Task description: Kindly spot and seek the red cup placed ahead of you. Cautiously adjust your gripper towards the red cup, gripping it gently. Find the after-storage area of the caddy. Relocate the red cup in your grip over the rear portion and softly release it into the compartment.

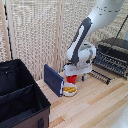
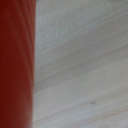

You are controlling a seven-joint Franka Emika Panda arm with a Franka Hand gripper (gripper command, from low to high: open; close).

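The gripper (image 1: 75,74) sits low over the red cup (image 1: 72,78), hiding its top. It is still open. The caddy (image 1: 30,95) is cut off at the picture's edge.

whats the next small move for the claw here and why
Probably close gently on the red cup. The claw sits low right at the cup on the wooden table, and red fills one side of the wrist view. It has not closed yet. The caddy waits at the exterior view's left.
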